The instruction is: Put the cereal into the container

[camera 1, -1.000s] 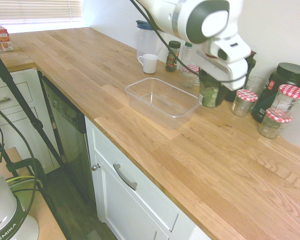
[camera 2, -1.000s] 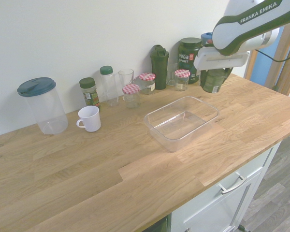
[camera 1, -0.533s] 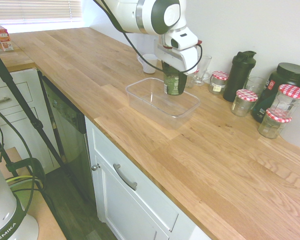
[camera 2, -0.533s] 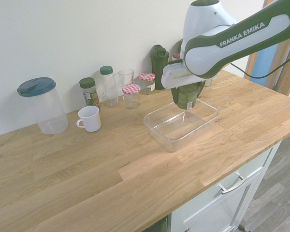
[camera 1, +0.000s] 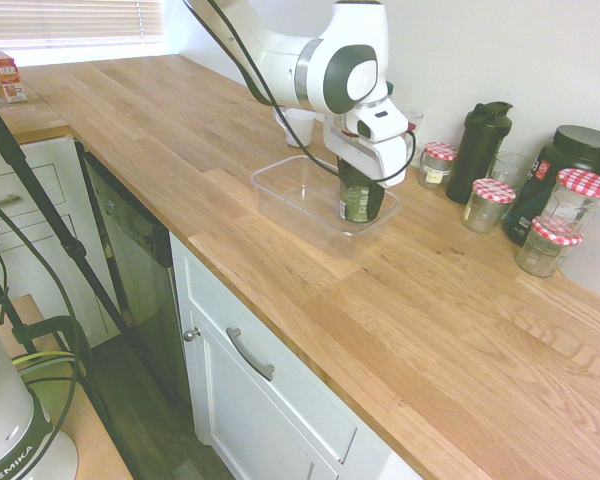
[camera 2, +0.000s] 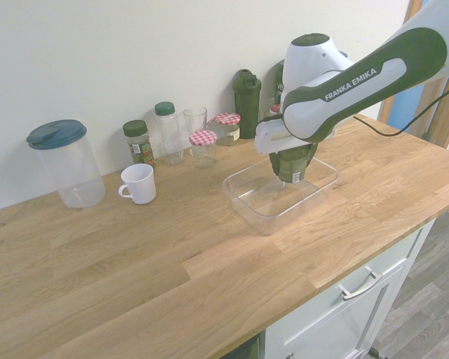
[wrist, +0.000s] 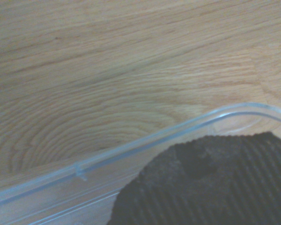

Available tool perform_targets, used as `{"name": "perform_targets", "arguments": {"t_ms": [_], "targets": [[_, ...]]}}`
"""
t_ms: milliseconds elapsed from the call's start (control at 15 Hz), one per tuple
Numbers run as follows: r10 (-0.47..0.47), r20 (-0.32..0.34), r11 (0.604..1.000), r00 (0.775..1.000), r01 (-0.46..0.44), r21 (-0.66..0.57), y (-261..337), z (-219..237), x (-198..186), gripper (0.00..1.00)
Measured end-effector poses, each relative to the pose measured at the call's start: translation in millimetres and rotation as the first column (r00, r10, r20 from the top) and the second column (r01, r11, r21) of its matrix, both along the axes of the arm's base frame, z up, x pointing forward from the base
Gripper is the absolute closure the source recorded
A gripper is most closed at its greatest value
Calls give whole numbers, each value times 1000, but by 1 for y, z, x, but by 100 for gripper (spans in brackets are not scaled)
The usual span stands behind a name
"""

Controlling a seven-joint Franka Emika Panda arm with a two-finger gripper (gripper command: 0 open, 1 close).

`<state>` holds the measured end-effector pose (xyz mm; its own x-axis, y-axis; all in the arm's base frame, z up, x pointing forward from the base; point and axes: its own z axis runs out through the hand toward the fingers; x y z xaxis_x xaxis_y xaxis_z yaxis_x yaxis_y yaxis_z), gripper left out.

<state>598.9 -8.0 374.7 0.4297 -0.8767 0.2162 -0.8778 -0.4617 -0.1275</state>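
The dark green cereal cup (camera 1: 358, 196) hangs in my gripper, being lowered into the clear plastic container (camera 1: 292, 190), toward its right end. My gripper (camera 1: 365, 160) is down over the cup and shut on its lid. From the other side, the cereal cup (camera 2: 290, 166) is held above the container's floor under the gripper (camera 2: 288, 146). The wrist view shows the ribbed dark lid (wrist: 210, 183) and the container's rim (wrist: 131, 147) over the wooden counter.
Behind the container stand a white mug (camera 2: 138, 183), drinking glasses (camera 2: 195, 120), red-checked-lid jars (camera 1: 490, 203), a tall black shaker bottle (camera 1: 478, 138), a spice jar (camera 2: 138, 142) and a lidded clear pitcher (camera 2: 64, 162). The counter's front edge runs near the container.
My gripper carried the cereal cup from beside the jars over the container, and is now lowering it inside toward the right end.
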Motion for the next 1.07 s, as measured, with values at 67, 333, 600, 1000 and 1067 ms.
{"name": "perform_targets", "arguments": {"t_ms": [67,333,600,1000,1067], "targets": [[-4,-5,1000,1000,4,0,-2,-4,2,0],[-11,-14,1000,1000,11,9,-3,-12,6,0],[-12,-16,1000,1000,12,8,-5,-13,6,0],[14,-62,1000,998,-14,4,-6,-32,-6,0],[28,-68,1000,997,-28,3,-6,-33,-11,0]]}}
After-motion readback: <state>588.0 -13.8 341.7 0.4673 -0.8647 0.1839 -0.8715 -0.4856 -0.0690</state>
